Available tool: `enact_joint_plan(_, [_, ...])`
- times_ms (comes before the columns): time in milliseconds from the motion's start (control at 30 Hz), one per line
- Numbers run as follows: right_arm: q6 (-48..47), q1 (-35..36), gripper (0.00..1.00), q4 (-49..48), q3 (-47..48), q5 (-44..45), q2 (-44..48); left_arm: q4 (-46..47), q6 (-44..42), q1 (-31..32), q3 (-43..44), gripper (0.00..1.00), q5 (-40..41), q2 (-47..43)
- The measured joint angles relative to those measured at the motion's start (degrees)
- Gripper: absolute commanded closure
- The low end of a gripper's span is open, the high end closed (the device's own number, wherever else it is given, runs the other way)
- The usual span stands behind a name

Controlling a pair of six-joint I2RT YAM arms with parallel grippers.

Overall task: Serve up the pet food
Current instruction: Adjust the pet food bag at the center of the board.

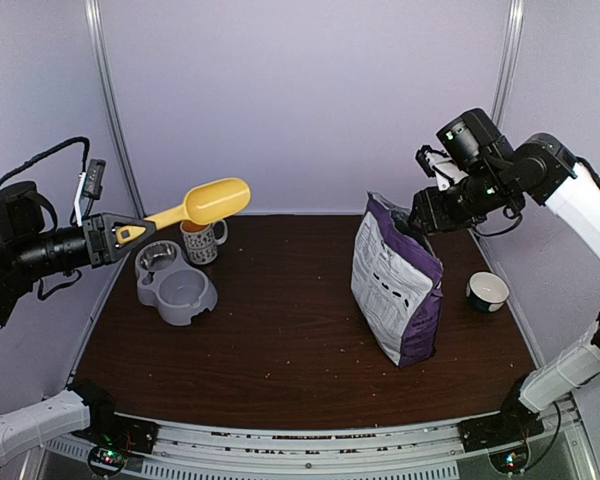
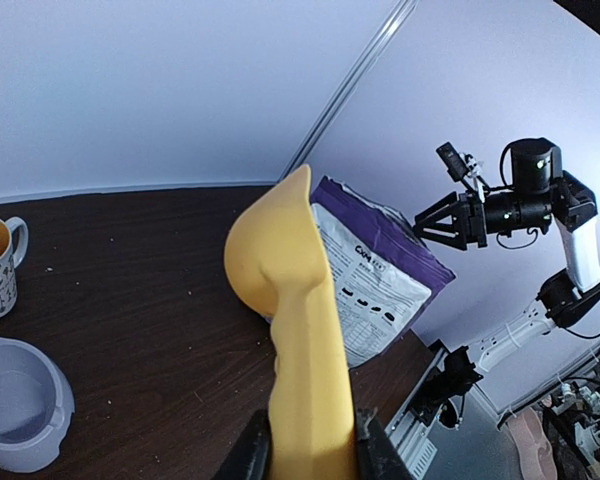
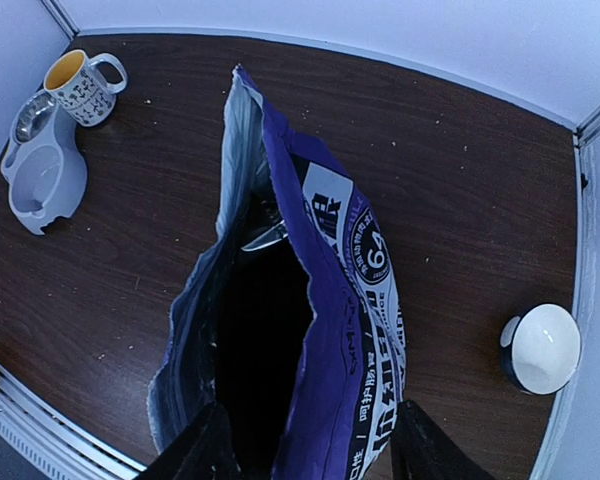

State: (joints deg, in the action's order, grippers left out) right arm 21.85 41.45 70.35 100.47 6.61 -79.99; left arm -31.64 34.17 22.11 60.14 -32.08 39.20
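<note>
Pet food itself does not show. I judge it lies down inside the purple-and-white puppy food bag (image 1: pixel 395 285), whose mouth looks only dark in the right wrist view. The bag stands upright on the counter (image 1: pixel 280 340), right of centre and leaning a little. Its mouth gapes upward as a long slit that runs from the near right to the far left in the overhead view.

The right pincer (image 1: pixel 418 218) hangs just over the top of the bag. Its jaws are wide and straddle the purple front wall without pinching it, so the bag stands on its own.

The left pincer (image 1: pixel 120 236) is closed on the handle of the yellow scoop (image 1: pixel 215 200), held high above the grey double pet bowl (image 1: pixel 165 300) and the patterned mug (image 1: pixel 202 240). The scoop's long axis points rightward and toward the back wall. Whether anything is in its cup I cannot tell.

The coming move turns on the gap between scoop and bag. The bag's mouth lies well apart to the scoop's right, across the bare middle of the counter, and nearer the right arm. To enter, the scoop would likely need its cup lined up with the slit and tipped downward. With nothing holding the bag, a push could topple it.
</note>
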Motion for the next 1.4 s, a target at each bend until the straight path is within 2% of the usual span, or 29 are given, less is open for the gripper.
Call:
enact_joint_plan(200, [-3.32, 1.97, 0.51, 3.43, 3.85, 7.52, -4.81, 0.0, 0.07, 0.0, -0.15, 0.78, 0.17, 0.0])
enact_joint_plan(333, [-5.07, 2.64, 0.55, 6.25, 8.09, 11.39, -11.23, 0.02, 0.07, 0.0, -0.15, 0.78, 0.24, 0.07])
enact_joint_plan(400, [-5.49, 2.84, 0.7, 7.8, 10.64, 13.22, -15.28, 0.0, 0.07, 0.0, -0.15, 0.78, 0.28, 0.13])
enact_joint_plan(467, [-5.92, 3.04, 0.82, 9.18, 12.17, 14.64, -18.38, 0.0, 0.07, 0.0, -0.15, 0.78, 0.37, 0.24])
enact_joint_plan(533, [-6.1, 3.19, 1.0, 10.34, 12.72, 15.91, -20.55, 0.0, 0.07, 0.0, -0.15, 0.78, 0.39, 0.37])
enact_joint_plan(900, [-8.52, 0.22, 1.0, 10.45, 10.93, 26.82, -18.49, 0.0, 0.04, 0.0, -0.15, 0.78, 0.83, 0.72])
enact_joint_plan(1033, [-10.12, -1.68, 1.0, 10.64, 14.23, 30.23, -18.12, 0.0, 0.02, 0.0, -0.15, 0.78, 1.09, 1.01])
enact_joint_plan(1200, [-10.56, -2.64, 1.0, 8.07, 17.05, 29.2, -18.05, 0.0, 0.02, 0.0, -0.15, 0.78, 1.38, 1.14])
enact_joint_plan(1400, [-7.89, -2.64, 1.0, 0.11, 4.85, 22.21, -12.48, -0.48, 0.0, 0.0, -0.15, 0.78, 1.7, 0.52])
